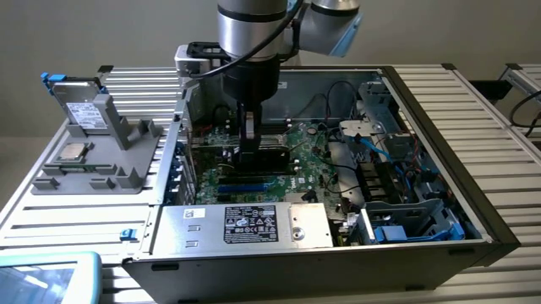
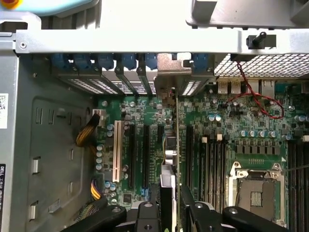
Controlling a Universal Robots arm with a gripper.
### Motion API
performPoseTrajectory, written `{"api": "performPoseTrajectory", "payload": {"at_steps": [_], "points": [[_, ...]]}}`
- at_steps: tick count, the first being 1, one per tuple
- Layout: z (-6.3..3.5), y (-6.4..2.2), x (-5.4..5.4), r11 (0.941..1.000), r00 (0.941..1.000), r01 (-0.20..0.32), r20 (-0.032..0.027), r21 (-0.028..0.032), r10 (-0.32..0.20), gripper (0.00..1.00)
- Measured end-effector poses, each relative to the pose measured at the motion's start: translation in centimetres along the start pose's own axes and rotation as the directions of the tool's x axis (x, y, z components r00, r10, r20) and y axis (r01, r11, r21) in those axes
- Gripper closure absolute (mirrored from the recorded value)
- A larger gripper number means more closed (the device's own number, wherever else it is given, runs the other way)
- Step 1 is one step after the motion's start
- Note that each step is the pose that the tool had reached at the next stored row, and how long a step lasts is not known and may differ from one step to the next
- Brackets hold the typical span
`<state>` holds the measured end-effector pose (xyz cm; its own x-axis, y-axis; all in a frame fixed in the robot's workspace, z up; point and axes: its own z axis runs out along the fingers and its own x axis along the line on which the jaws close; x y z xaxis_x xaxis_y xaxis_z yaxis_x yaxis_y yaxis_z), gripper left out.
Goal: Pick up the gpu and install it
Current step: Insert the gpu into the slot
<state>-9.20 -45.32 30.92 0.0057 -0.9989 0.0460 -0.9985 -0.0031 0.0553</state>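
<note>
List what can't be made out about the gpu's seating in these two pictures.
1. Whether the gpu is fully in its slot: the wrist view sees it edge-on, so the card hides its own contact edge.
2. Exterior view: the arm and gripper cover the card and slot.
3. The hard drive label: too small in the exterior view.

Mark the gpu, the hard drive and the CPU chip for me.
gpu (image 2: 170, 155), wrist view, on its edge facing the camera.
hard drive (image 1: 85, 113), exterior view, on its labelled face.
CPU chip (image 1: 75, 151), exterior view, on its silver top.
</note>
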Motion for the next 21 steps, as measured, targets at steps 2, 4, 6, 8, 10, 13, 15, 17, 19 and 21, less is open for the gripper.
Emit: {"api": "performPoseTrajectory", "payload": {"at_steps": [2,4,6,8,10,13,15,17,19,21], "points": [[0.06,0.0,0.0,1.0,1.0,0.0,-0.0003,-0.0001,0.0,0.73],[0.41,0.01,0.0,1.0,1.0,0.0,-0.0001,0.0001,0.0,0.73],[0.79,-0.01,0.0,1.0,1.0,0.0,-0.0001,0.0002,0.0,0.73],[1.14,-0.02,-0.1,1.0,1.0,0.0,-0.0002,0.0002,0.0,0.73],[1.5,-0.04,-0.1,1.0,1.0,0.0,-0.0002,0.0002,0.0,0.73],[1.71,-0.02,-0.1,1.0,1.0,0.0,-0.0001,0.0002,0.0,0.73],[1.74,0.01,-0.1,1.0,1.0,0.0,-0.0003,0.0002,0.0,0.73],[1.82,0.02,-0.1,1.0,1.0,0.0,0.0,0.0003,0.0,0.73],[2.15,0.1,-0.2,1.0,1.0,0.0,0.0,0.0003,0.0,0.73],[2.51,0.15,-0.2,1.0,1.0,0.0,0.0006,0.0004,0.0,0.73]]}}
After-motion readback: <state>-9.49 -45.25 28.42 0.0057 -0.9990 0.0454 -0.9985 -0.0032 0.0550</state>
